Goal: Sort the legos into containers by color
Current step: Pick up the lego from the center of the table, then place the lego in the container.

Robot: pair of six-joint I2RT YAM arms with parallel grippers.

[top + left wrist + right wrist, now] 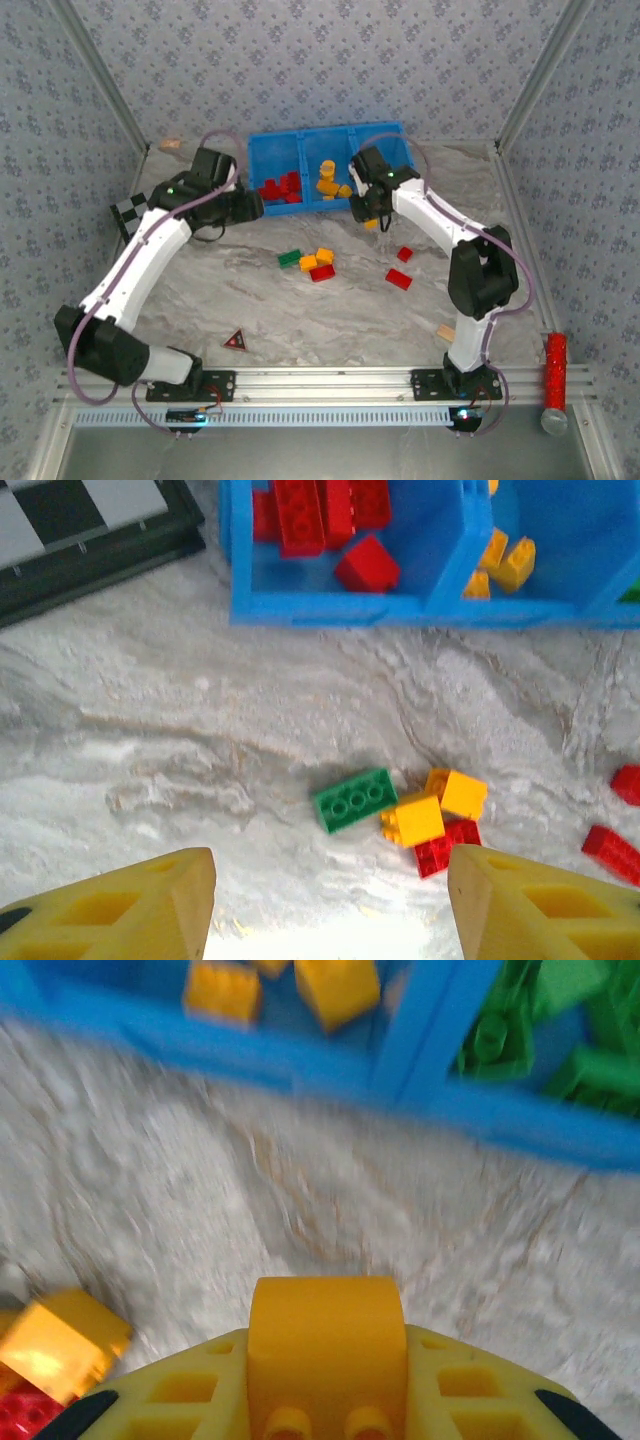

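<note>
The blue tray (pixel 272 146) stands at the back, with red legos (pixel 281 188) in its left compartment and yellow ones (pixel 328 180) in the middle. My right gripper (pixel 370 216) hovers just in front of the tray, shut on a yellow-orange lego (pixel 325 1335). In the right wrist view the tray wall (pixel 440 1055) lies ahead, with green legos (pixel 560 1030) to its right. My left gripper (pixel 330 885) stands open and empty above the table. Ahead of it lie a green lego (pixel 355 799), two yellow ones (pixel 412 819) and a red one (pixel 447 845).
Two more red legos (pixel 399 279) lie right of centre. A checkered board (pixel 128 215) lies near the left wall. A dark red triangle (pixel 236 341) and a tan wooden block (pixel 446 331) sit near the front. A red cylinder (pixel 555 370) rests outside the right rail.
</note>
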